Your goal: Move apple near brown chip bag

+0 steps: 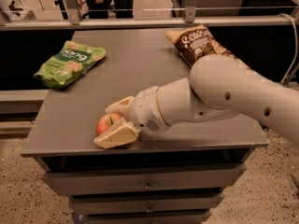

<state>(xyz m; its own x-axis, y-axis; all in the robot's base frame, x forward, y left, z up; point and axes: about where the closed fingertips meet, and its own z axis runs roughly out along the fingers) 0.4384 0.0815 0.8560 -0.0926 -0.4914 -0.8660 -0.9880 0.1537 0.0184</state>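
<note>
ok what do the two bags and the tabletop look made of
The brown chip bag and green bag: crinkly, glossy plastic film, visibly creased. The tabletop: matte grey, possibly painted metal or laminate. The gripper sits at the apple near the front edge.

The arm (243,87) is chunky smooth white plastic: rounded shells, a few small dark holes, a little grille near the wrist. The cream-yellow gripper (103,126) sits near the table (140,55) front edge.

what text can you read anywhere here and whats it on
"Sensi": white script on the brown chip bag, rest unreadable.
green snack bag: white lettering, too blurred to read.
apple, and the claw at it near the table front edge: no text.
</note>
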